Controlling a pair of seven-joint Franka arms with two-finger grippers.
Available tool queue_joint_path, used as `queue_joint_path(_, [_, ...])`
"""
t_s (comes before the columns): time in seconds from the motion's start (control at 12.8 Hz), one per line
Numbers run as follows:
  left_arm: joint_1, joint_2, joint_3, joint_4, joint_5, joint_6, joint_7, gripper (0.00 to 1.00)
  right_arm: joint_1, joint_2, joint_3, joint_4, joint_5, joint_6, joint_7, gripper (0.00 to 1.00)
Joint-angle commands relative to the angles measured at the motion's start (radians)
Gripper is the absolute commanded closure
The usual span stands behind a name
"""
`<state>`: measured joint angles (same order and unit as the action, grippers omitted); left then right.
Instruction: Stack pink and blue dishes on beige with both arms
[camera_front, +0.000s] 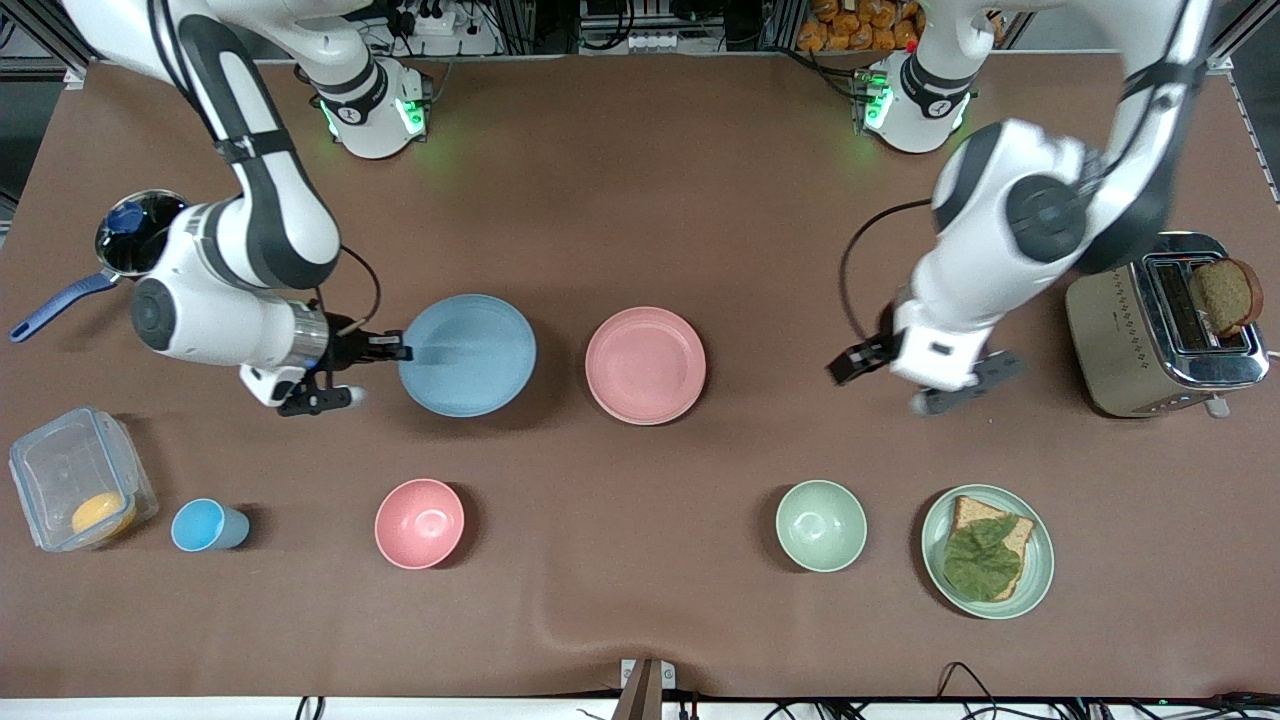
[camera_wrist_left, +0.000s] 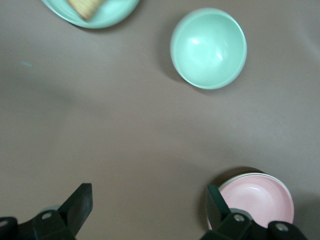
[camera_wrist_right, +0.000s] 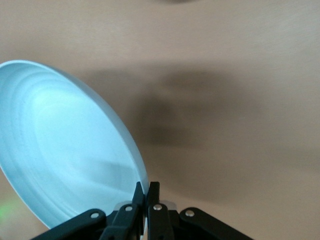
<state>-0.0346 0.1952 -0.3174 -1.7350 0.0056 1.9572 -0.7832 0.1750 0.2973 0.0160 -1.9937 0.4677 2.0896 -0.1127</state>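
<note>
Here the right gripper (camera_front: 392, 348) has its fingers pinched narrow on the rim of the blue plate (camera_front: 468, 355), which hangs tilted over the brown table (camera_front: 640, 180), toward the right arm's end; the right wrist view shows the fingers (camera_wrist_right: 146, 192) closed on the thin edge with the plate's shadow on the cloth beneath. The pink plate (camera_front: 645, 365) already sits on the beige plate (camera_wrist_left: 278, 181), whose cream rim peeks out around it in the left wrist view, though only a sliver shows, so I judge that loosely. The left gripper (camera_front: 925, 385) moves with fingers wide apart over bare table between that stack and the toaster (camera_front: 1160, 330). To do this step well, carry the blue plate level over the pink one, centre rim over rim, lower until it rests, then release; a pinch on one edge lets the plate droop and swing, so slow travel helps. All three plates look matte, round and shallow with low rims, likely to nest snugly but slide if set down off-centre. The green bowl (camera_wrist_left: 208, 48) nearby is deeper and glossier.
</note>
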Motion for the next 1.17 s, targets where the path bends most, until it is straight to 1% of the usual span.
queue_joint_path(0.0, [0.082,-0.132,-0.006,-0.034,0.019,-0.087,0.106,0.0,0.093,0.034,-0.01,0.015,0.063,0.056,0.147,1.0])
queue_joint_path(0.23, [0.18,-0.213,-0.005,-0.02,0.019,-0.116,0.328,0.0,0.24,0.081,-0.01,0.021,0.072,0.203,0.37,1.0])
queue_joint_path(0.31, [0.2,-0.233,-0.005,-0.014,0.019,-0.15,0.372,0.0,0.27,0.109,-0.011,0.051,0.072,0.213,0.411,1.0])
queue_joint_path(0.54, [0.219,-0.237,-0.003,0.057,0.027,-0.259,0.384,0.0,0.34,0.181,-0.011,0.142,0.072,0.23,0.552,1.0])
queue_joint_path(0.7, [0.217,-0.237,-0.005,0.093,0.057,-0.302,0.392,0.0,0.374,0.215,-0.011,0.202,0.066,0.23,0.658,1.0])
queue_joint_path(0.86, [0.223,-0.237,0.004,0.13,0.057,-0.326,0.445,0.0,0.379,0.221,-0.011,0.207,0.063,0.23,0.673,1.0])
queue_joint_path(0.93, [0.214,-0.237,0.02,0.141,0.056,-0.343,0.484,0.0,0.377,0.224,-0.011,0.207,0.065,0.23,0.673,1.0])
queue_joint_path(1.01, [0.176,-0.237,0.061,0.141,0.057,-0.359,0.493,0.0,0.377,0.235,-0.011,0.21,0.063,0.23,0.673,1.0])
queue_joint_path(1.09, [0.109,-0.237,0.136,0.143,0.057,-0.377,0.495,0.0,0.38,0.24,-0.011,0.216,0.063,0.23,0.673,1.0])
